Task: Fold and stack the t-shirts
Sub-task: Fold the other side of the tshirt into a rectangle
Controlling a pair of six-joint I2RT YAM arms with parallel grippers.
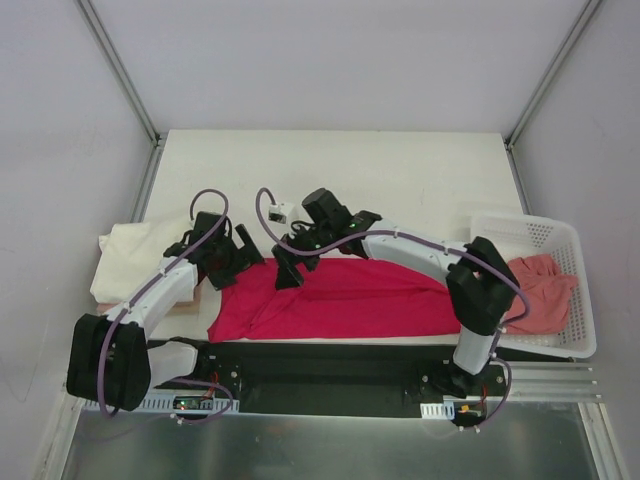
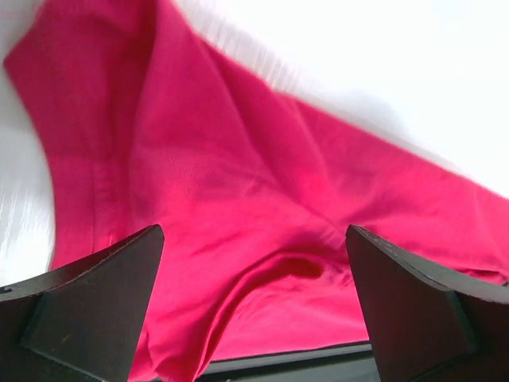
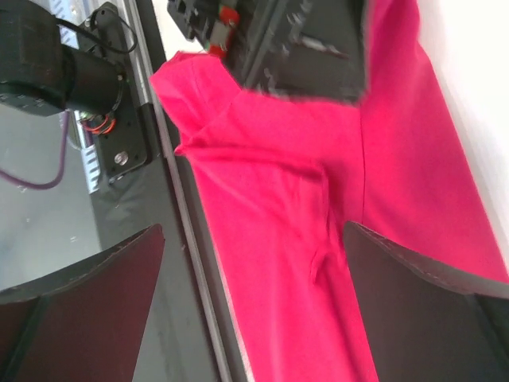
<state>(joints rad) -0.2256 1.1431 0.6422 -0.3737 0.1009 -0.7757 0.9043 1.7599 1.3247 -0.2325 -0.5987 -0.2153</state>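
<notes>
A bright crimson-pink t-shirt lies in a long folded strip along the table's near edge. My left gripper hovers over its left end, jaws wide open, with only rumpled red cloth showing between them. Just to the right, my right gripper is also open above the shirt and holds nothing. A cream-white t-shirt lies at the far left, beside the left arm. The salmon-pink t-shirt is bunched in the basket.
The white mesh basket stands at the right edge of the table. A black base plate runs along the near edge under the shirt's hem. Both grippers are close together, and the left one shows in the right wrist view.
</notes>
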